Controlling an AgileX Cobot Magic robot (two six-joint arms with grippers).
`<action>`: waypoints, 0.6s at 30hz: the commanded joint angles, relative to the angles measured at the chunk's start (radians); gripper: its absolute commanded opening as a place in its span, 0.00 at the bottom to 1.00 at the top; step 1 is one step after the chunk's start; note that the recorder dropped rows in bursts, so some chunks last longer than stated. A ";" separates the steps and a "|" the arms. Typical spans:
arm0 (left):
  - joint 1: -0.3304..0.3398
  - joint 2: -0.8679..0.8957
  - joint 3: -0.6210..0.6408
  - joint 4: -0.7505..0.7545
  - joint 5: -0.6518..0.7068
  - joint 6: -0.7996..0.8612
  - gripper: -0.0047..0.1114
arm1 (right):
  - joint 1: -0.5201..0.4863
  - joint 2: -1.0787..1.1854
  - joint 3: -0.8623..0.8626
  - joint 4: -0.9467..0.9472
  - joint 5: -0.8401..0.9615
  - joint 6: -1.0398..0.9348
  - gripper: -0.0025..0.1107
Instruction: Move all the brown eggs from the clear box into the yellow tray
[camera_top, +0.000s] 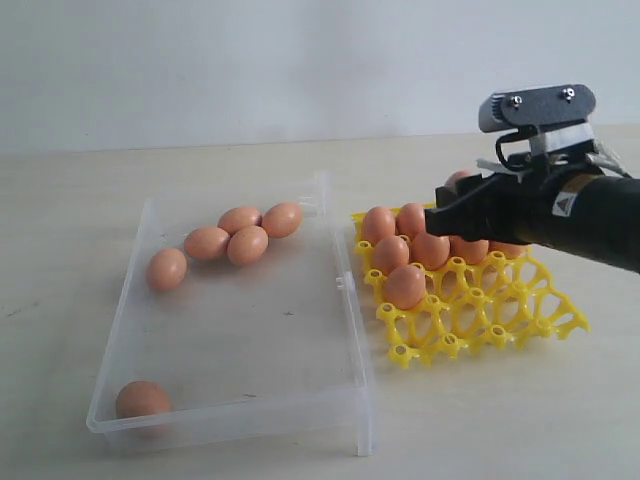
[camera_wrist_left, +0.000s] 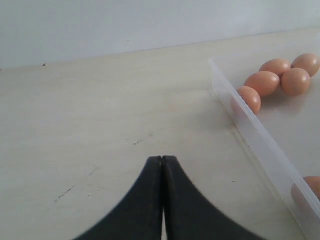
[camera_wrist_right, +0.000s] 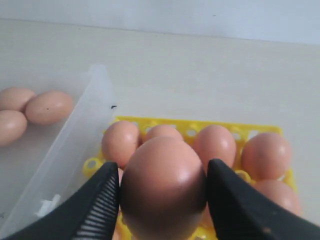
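My right gripper (camera_wrist_right: 162, 176) is shut on a brown egg (camera_wrist_right: 162, 187) and holds it well above the yellow tray (camera_wrist_right: 230, 126), over its middle part. In the exterior view the right gripper (camera_top: 462, 205) hangs over the tray (camera_top: 480, 312), and the held egg (camera_top: 459, 180) peeks above its fingers. Several brown eggs sit in the tray's cups (camera_top: 405, 286). Several more lie in the clear box (camera_top: 345, 300): a cluster at the far end (camera_top: 247, 245) and one in the near corner (camera_top: 143, 398). My left gripper (camera_wrist_left: 162, 160) is shut and empty over bare table beside the box wall (camera_wrist_left: 255, 135).
The box and the tray stand side by side on a pale wooden table (camera_top: 480, 420), with a white wall behind. The tray's near rows of cups (camera_top: 500, 320) hold no eggs. The left arm does not show in the exterior view.
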 joint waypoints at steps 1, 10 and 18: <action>-0.001 -0.006 -0.005 -0.004 -0.008 -0.005 0.04 | -0.019 0.039 0.055 -0.010 -0.134 -0.001 0.02; -0.001 -0.006 -0.005 -0.004 -0.008 -0.005 0.04 | -0.019 0.191 0.058 -0.078 -0.267 0.156 0.02; -0.001 -0.006 -0.005 -0.004 -0.008 -0.005 0.04 | -0.019 0.263 0.058 -0.155 -0.257 0.244 0.03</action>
